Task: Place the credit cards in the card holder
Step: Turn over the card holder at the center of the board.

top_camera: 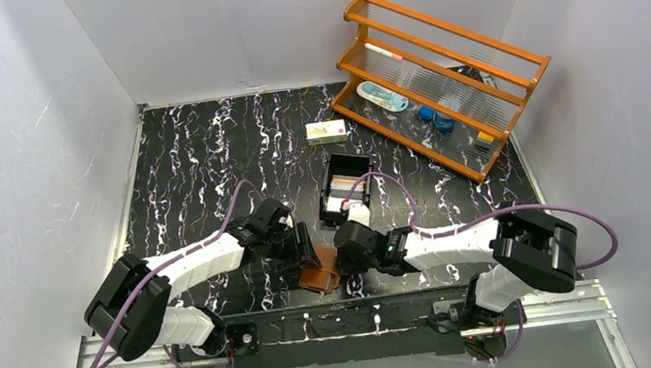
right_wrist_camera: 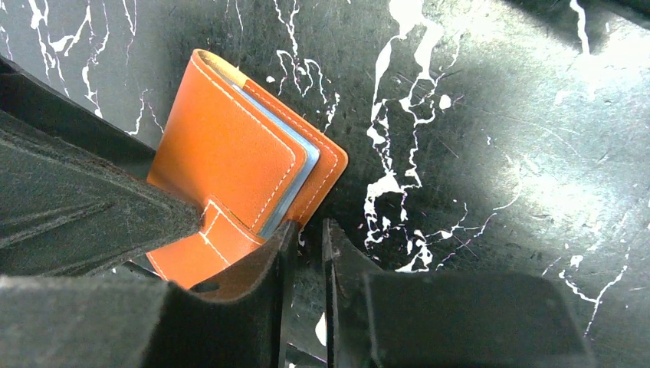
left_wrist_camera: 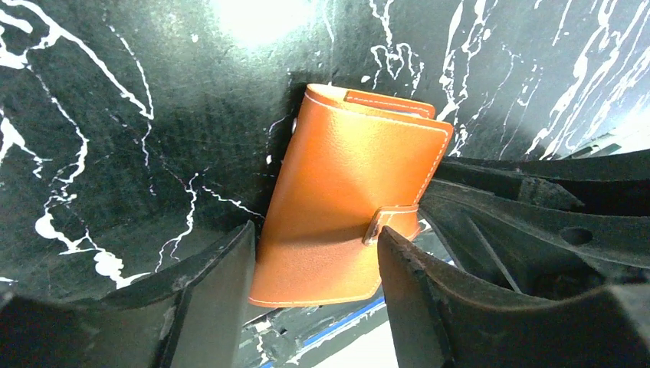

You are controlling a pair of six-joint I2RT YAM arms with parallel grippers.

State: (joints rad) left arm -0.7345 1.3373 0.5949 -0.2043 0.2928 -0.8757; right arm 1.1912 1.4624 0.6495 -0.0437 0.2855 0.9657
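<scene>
**Both arms meet over the holder at the near edge**

Both arms stretch low and inward, wrists angled down toward the table's [top_camera: 192, 161] near centre. The left end effector [left_wrist_camera: 314, 228] stands wide apart astride the closed brown holder [left_wrist_camera: 349, 199]; whether it presses on it I cannot tell. The right end effector [right_wrist_camera: 308, 224] is narrowly parted with nothing between, one finger [right_wrist_camera: 264, 264] touching the holder's tab edge. The holder lies flat between the two wrists. Pale cards [top_camera: 339, 192] sit in a black tray [top_camera: 347, 158] just behind. The table is black with white veining, with white walls [top_camera: 224, 30], a wooden rack [top_camera: 439, 81] and a carton [top_camera: 325, 130].
</scene>
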